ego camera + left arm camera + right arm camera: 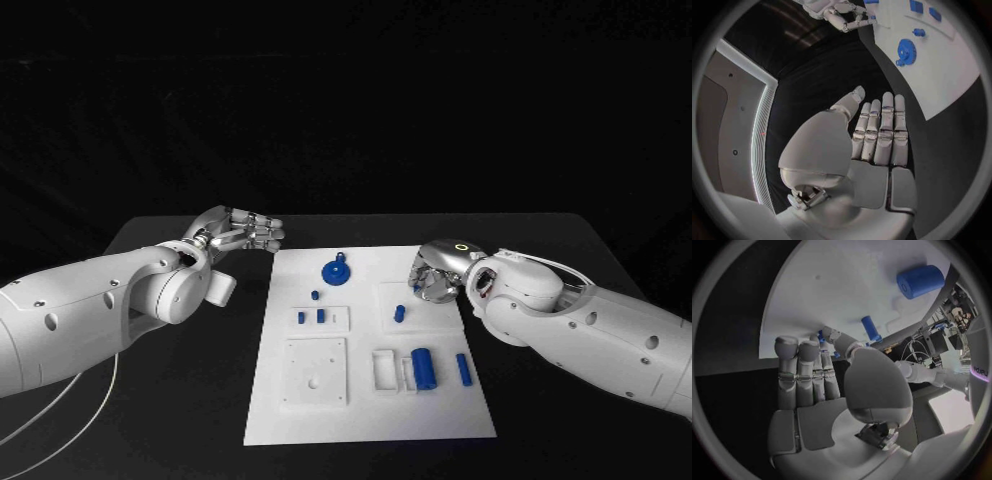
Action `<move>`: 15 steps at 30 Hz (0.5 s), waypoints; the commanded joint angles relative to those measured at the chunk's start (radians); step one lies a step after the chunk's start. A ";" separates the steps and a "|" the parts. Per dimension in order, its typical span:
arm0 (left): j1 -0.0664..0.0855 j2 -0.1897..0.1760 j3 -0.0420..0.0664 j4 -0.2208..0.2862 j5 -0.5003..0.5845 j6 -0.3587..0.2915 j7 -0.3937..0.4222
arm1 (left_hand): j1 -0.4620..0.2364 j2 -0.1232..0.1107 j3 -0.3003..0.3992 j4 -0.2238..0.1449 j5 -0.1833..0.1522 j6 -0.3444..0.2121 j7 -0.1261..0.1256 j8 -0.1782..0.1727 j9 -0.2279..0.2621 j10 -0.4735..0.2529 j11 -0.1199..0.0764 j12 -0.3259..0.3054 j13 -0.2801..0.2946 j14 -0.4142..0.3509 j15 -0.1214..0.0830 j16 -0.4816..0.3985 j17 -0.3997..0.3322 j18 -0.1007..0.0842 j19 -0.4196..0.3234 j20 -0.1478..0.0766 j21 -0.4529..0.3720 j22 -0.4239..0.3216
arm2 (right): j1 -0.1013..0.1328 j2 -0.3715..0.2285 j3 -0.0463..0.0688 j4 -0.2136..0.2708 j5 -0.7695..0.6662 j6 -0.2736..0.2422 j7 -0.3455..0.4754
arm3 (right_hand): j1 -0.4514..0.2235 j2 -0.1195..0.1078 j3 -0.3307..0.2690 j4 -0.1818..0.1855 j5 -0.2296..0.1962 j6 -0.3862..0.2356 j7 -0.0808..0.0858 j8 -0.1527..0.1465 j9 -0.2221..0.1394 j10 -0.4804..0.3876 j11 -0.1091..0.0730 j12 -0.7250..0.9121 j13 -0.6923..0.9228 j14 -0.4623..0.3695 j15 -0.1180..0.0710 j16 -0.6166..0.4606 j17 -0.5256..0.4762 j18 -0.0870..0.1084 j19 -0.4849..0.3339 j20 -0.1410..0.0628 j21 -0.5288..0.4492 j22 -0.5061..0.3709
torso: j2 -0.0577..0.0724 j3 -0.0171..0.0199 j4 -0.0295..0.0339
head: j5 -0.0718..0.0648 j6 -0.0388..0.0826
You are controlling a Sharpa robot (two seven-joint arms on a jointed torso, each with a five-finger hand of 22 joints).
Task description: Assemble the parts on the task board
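The white task board (368, 400) lies in the middle of the black table. On it are a blue gear (335, 272), small blue pegs (310, 316), a blue piece (400, 313), a thick blue cylinder (423, 366) and a thin blue bar (463, 368). My left hand (242, 232) hovers off the board's far left corner, fingers straight and holding nothing (879, 135); the gear (906, 50) lies to its right. My right hand (437, 272) is at the board's right edge. In the right wrist view its thumb and a fingertip pinch a small blue part (821, 335), mostly hidden by the thumb.
A raised square white plate (315, 370) and a small white frame (385, 367) sit on the board's near half. Black table surface (188, 400) runs along both sides of the board. The cylinder (920, 281) and a blue peg (871, 328) lie nearer than my right hand's fingers.
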 commanded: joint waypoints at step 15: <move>0.001 0.003 0.001 -0.016 0.009 0.010 0.013 | 0.001 0.014 -0.001 -0.008 0.004 0.002 -0.004 -0.001 0.000 -0.009 0.001 0.001 -0.001 -0.005 -0.003 -0.002 0.001 0.003 0.001 0.001 -0.001 -0.001 | -0.013 -0.015 -0.003 0.011 -0.009 -0.009 -0.044 | -0.012 0.010 0.034 -0.009 -0.017 0.021 -0.003 0.004 0.004 0.022 -0.008 0.006 0.005 0.009 -0.012 -0.010 0.002 -0.011 0.050 -0.013 0.019 0.061 | 0.000 0.0004 -0.0016 | 0.005 0.002</move>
